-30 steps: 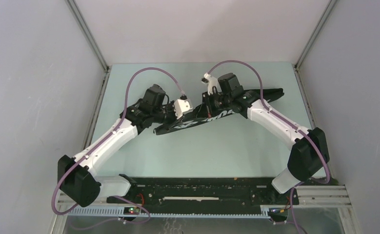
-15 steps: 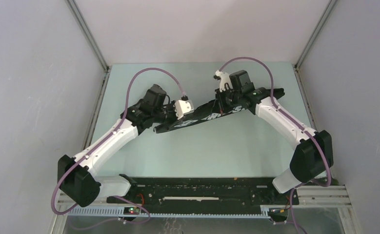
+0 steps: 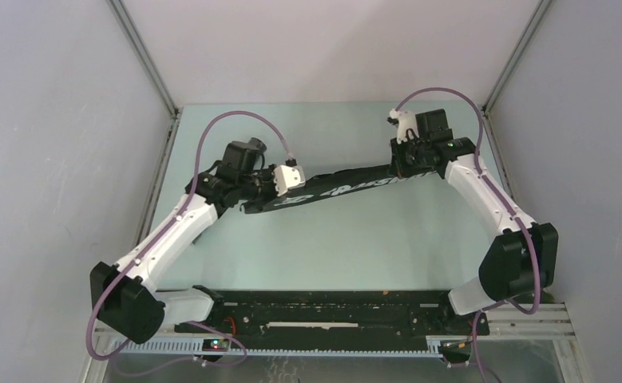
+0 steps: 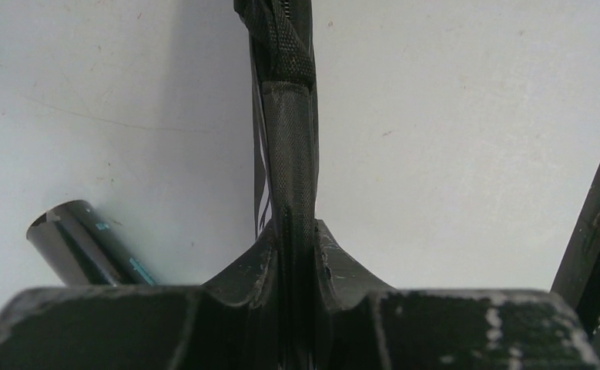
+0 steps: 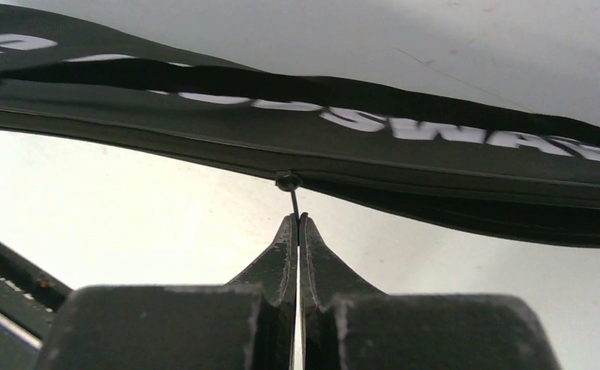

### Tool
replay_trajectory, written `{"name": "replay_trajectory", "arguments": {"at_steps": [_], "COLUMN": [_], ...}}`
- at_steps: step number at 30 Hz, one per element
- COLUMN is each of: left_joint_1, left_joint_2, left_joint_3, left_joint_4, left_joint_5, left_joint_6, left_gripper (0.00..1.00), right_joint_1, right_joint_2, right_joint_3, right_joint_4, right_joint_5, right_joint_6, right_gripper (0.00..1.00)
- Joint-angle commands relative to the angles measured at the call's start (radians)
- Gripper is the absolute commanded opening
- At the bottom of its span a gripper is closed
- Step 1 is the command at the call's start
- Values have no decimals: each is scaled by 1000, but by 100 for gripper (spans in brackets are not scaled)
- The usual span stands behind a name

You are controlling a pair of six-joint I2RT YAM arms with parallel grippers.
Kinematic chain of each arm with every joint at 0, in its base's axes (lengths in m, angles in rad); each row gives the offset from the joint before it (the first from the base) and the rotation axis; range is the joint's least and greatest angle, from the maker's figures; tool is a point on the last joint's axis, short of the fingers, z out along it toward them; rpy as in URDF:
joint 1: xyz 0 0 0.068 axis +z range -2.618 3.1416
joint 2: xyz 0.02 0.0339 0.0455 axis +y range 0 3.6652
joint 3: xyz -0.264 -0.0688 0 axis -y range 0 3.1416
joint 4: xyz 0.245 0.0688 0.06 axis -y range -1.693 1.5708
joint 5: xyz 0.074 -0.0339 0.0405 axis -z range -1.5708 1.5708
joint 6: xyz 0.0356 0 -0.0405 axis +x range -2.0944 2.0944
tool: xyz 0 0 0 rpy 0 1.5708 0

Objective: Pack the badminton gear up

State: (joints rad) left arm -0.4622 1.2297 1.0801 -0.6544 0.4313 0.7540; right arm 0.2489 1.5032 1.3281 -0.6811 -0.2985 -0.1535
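The long CROSSWAY bag (image 3: 347,188) lies sideways. The right gripper (image 5: 297,229) pinches its zipper pull (image 5: 292,199); the left gripper (image 4: 296,235) squeezes its other end.

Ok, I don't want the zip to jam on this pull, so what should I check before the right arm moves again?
1. Right gripper shut on the zipper pull: ok.
2. Left gripper clamped on the CROSSWAY bag: ok.
3. Bag spans straight between both grippers: ok.
4. Zip track ahead free of snags: cannot tell.
5. Black tube fully inside the bag: cannot tell; one end shows beside it.
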Motion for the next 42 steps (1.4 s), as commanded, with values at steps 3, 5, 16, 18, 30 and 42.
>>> {"name": "replay_trajectory", "arguments": {"at_steps": [3,5,16,18,30,42], "left_joint_1": [79,99,157,173,215,178], "left_joint_2": [-66,-74,-94,-97,-97,-60], "left_joint_3": [47,55,92,92,94,112], "left_joint_4": [-148,-177,-294,-304,-353,-339], "left_joint_5": [-70,-71,-113,-117,-135,-1], "left_joint_6": [95,109,178,188,230,219], "left_gripper": [0,0,0,0,0,5], "right_joint_1": [-104,-138,-378,-424,-612,-597], "right_joint_2": [-57,-53,16,38,174,212], "right_joint_3": [-26,-35,-38,-38,-38,-37], "right_joint_4": [-34,-42,-84,-82,-79,-93], "right_joint_5": [84,89,128,136,105,-25], "right_joint_6": [-161,-192,-387,-416,-510,-532], "right_gripper": [0,0,0,0,0,0]}}
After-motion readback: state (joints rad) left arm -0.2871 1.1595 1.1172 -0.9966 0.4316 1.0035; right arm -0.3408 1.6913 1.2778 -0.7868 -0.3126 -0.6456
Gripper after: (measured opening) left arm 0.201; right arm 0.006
